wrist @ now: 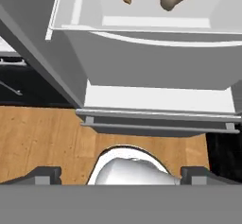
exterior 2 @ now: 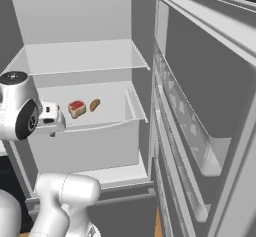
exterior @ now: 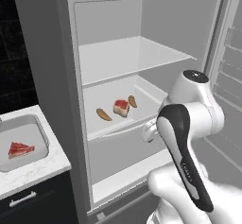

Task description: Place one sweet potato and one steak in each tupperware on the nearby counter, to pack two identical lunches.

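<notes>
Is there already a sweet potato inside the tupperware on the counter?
No, the tupperware on the counter holds only a steak; both sweet potatoes lie on the lower fridge shelf.

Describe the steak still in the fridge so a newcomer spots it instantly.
Look into the open fridge, at the lower shelf, under the middle shelf. The steak lies between two sweet potatoes; it is the red slab with a tan edge, not an orange-brown tuber.

no readable txt, no labels, brands, nos. or signs on anything in view
</notes>
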You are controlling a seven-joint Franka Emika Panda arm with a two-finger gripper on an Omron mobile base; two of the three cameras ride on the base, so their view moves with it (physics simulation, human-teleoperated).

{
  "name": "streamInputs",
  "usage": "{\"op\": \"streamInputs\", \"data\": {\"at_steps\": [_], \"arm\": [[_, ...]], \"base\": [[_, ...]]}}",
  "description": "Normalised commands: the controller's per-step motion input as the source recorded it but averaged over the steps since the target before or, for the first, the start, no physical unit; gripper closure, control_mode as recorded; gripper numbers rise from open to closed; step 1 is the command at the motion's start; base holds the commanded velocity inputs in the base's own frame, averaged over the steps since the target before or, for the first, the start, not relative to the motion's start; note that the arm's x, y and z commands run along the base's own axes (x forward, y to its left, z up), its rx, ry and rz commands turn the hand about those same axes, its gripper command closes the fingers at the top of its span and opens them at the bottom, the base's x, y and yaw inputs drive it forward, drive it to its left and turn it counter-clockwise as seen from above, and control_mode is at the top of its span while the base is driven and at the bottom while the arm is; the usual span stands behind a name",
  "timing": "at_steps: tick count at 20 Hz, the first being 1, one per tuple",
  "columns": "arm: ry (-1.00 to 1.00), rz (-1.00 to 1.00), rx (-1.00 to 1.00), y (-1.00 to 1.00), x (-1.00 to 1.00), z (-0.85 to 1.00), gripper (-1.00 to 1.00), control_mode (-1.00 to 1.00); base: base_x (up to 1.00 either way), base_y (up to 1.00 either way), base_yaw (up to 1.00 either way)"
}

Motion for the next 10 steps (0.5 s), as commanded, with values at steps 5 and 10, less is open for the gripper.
{"op": "streamInputs", "data": {"at_steps": [5, 10], "arm": [[-0.13, 0.0, -0.07, 0.1, 0.99, -0.05, -1.0, -1.0], [-0.1, 0.0, 0.01, 0.0, 0.9, -0.07, -1.0, -1.0]], "base": [[0.0, 0.0, 0.0], [0.0, 0.0, 0.0]]}}
